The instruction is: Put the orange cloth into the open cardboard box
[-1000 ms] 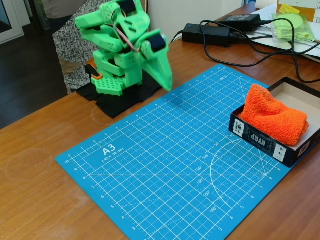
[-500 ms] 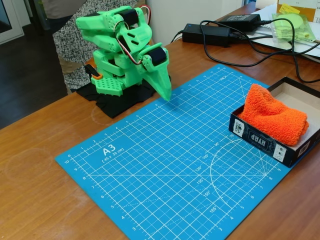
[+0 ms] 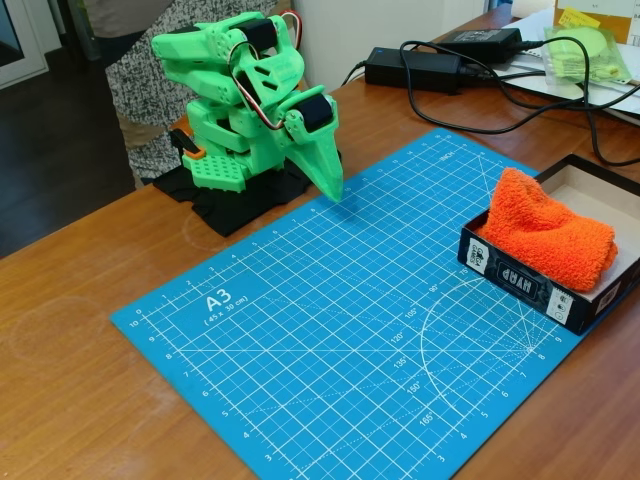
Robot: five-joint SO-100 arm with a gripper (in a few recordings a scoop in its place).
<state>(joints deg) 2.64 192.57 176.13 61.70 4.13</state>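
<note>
The orange cloth (image 3: pixel 545 232) is a fluffy folded bundle lying inside the open cardboard box (image 3: pixel 520 275), against its near-left wall, at the right edge of the blue cutting mat. The box has black outer walls with white labels and a pale inside. The green arm is folded up at the back left. Its gripper (image 3: pixel 333 190) points down, its tip at the mat's far edge, shut with nothing in it, far from the box.
A blue A3 cutting mat (image 3: pixel 330 330) covers the middle of the wooden table. Black power bricks and cables (image 3: pixel 440 65) lie at the back. A person (image 3: pixel 140 90) stands behind the arm's base.
The arm folded further down: the gripper's tip dropped to the mat's far edge between one second and half a second ago, then stayed still. Cloth and box have not moved.
</note>
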